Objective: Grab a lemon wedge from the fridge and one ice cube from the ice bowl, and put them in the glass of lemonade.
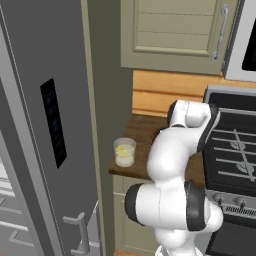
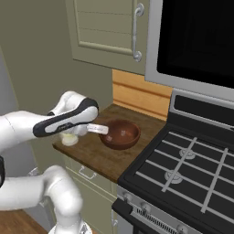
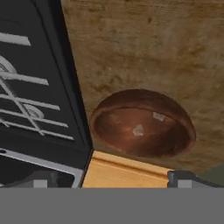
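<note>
Fridge [image 1: 45, 125] at far left, counter [image 2: 96, 157] beside stove [image 2: 192, 169]. You hover gripper [image 3: 111, 181] wide open, empty, over brown ice bowl [image 3: 142, 124]. 2 cubes [image 3: 138, 130] straight ahead along fingers, mid-bowl. Glass of lemonade [image 1: 124, 152] near counter's left edge, yellow wedge inside.

- No text, label, brand, number or sign can be read on any surface.
- Nothing legible is shown on the fridge's black panel [image 1: 53, 121].
</note>
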### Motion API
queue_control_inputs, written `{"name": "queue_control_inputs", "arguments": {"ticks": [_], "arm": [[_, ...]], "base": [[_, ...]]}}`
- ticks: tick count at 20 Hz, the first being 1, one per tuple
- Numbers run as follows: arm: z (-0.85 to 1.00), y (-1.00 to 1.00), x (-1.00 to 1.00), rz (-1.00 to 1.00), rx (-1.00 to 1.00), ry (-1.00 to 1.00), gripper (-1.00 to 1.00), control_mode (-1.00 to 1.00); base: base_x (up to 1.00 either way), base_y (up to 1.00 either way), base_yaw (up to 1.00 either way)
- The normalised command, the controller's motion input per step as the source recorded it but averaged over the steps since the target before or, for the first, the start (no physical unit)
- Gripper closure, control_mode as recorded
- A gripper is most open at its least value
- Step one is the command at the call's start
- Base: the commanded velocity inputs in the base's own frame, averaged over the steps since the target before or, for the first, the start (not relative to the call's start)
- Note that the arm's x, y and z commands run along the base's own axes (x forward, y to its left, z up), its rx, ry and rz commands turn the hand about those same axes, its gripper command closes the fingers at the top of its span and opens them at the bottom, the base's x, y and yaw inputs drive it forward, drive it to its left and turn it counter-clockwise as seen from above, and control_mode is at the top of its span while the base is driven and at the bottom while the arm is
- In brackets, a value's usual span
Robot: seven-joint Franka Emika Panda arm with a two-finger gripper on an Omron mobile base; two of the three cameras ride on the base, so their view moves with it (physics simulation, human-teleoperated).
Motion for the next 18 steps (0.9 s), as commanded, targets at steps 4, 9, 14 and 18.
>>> {"name": "queue_control_inputs", "arguments": {"ticks": [4,9,14,18], "arm": [[0.04,-0.39,-0.06,-0.35,0.51,-0.21,-1.0,-1.0],[0.0,-0.07,0.0,-0.38,0.65,-0.62,-1.0,-1.0],[0.0,0.0,-0.14,-0.37,0.78,-0.71,-1.0,-1.0],[0.14,0.05,-0.37,-0.36,0.85,-0.63,-1.0,-1.0]], "base": [[0.0,0.0,0.0],[0.0,0.0,0.0],[0.0,0.0,0.0],[0.0,0.0,0.0]]}}
